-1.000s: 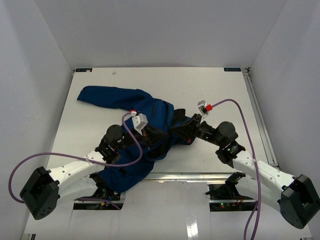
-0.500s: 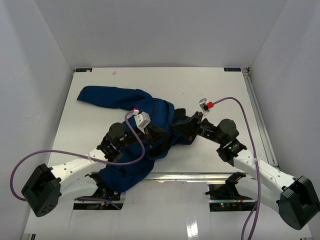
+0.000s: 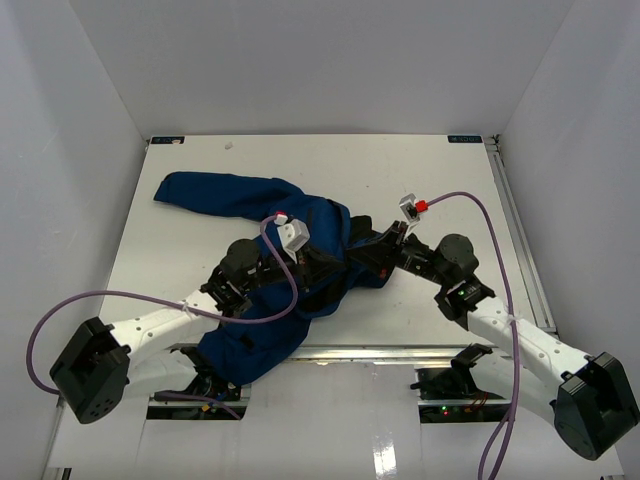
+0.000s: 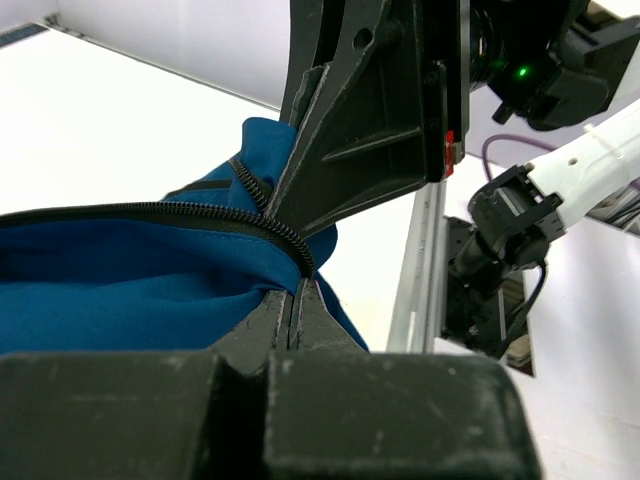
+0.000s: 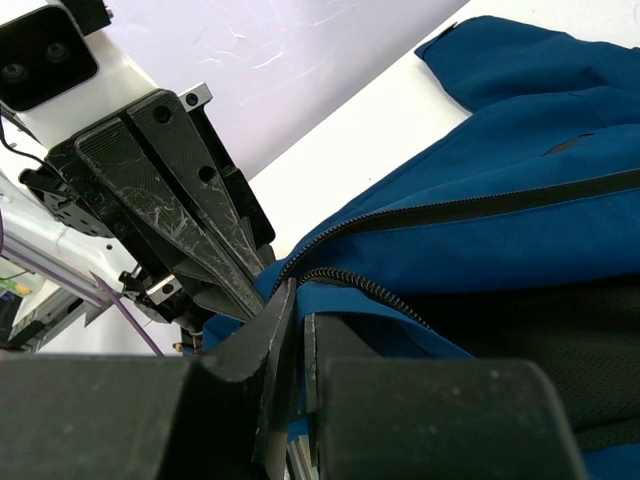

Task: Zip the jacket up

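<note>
Pinching one jacket (image 3: 245, 195), two claws (image 4: 293, 295) (image 5: 298, 305).

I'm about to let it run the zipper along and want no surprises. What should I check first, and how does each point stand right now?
1. Jaws of the left arm shut on the jacket edge: ok.
2. Jaws of the right arm shut on the facing edge: ok.
3. Both rows of zipper teeth meet by the jaws: ok.
4. Slider seated on both rows: cannot tell, it is hidden.
5. Zipper closed: not ok, the rows part and the black lining shows.
6. Jacket lying flat: not ok, it is bunched between the arms.
</note>
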Controlling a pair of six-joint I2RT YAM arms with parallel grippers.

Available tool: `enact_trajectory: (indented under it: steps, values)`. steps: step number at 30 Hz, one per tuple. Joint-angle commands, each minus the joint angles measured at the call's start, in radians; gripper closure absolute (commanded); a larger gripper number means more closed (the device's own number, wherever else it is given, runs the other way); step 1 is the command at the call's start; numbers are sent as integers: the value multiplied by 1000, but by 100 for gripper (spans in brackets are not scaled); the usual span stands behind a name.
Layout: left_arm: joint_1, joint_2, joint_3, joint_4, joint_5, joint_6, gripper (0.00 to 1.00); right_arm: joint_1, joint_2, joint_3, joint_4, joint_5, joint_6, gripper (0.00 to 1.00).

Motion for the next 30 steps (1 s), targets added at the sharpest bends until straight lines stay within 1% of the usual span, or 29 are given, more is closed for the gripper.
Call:
enact_trajectory:
  steps: [1,3,6,11,15,19,24,27,28,30]
  values:
    - [-25,60,-8,-108,115,-99,100,-21,-31,8,146,61,-18,92]
    - [-25,79,-7,-77,149,-142,100,-21,-47,-44,145,58,-24,92]
    - [-24,125,17,-97,190,-171,100,-21,-63,-118,200,60,-9,91]
    - [-25,180,70,-161,220,-225,100,-20,-78,-152,190,73,-3,83]
    - [-23,184,81,-208,213,-254,100,-21,-133,-168,170,89,-4,77]
    - [-7,177,87,-204,235,-314,100,-21,-188,-172,42,137,-33,66]
    - [32,179,111,-210,265,-380,100,-20,-298,-207,-83,209,-49,55]
    - [51,185,112,-191,280,-427,100,-21,-371,-181,-229,286,-86,47]
    - [61,188,111,-184,285,-449,100,-21,-390,-164,-262,311,-106,43]
    - [81,188,104,-165,299,-493,100,-21,-413,-123,-359,361,-148,31]
